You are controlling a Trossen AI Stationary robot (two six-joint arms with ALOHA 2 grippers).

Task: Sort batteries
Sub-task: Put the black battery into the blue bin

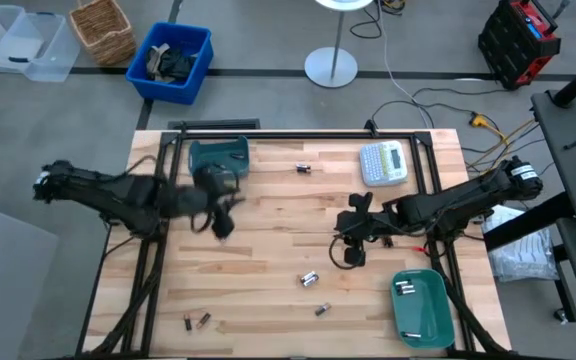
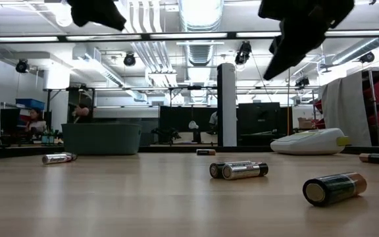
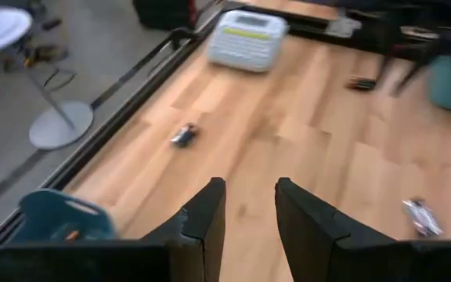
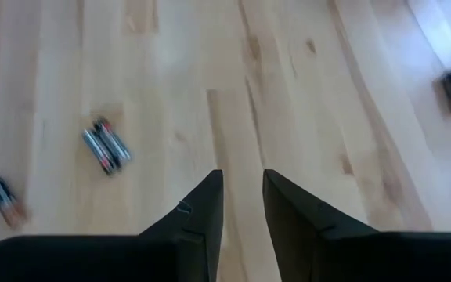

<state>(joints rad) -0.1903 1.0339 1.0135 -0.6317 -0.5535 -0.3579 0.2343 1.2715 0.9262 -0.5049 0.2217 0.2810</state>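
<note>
Seen from table height, both arms are cut off at the top edge, so only dark shapes hang there; the overhead view sorts them out. The left gripper is blurred over the far-left part of the table, next to a green tray at the far edge whose contents are hard to make out. Its wrist camera shows its fingers parted by a narrow gap with nothing between them. The right gripper hangs right of centre, and its own wrist view shows the same: a slim empty gap over bare wood. A second green tray at the near right holds a few silvery batteries. Loose batteries lie scattered: a pair side by side near the middle, one nearer, two at the near left and one towards the far edge. The label maker sits at the far right. Only the level view shows the coppery end of one battery up close.
</note>
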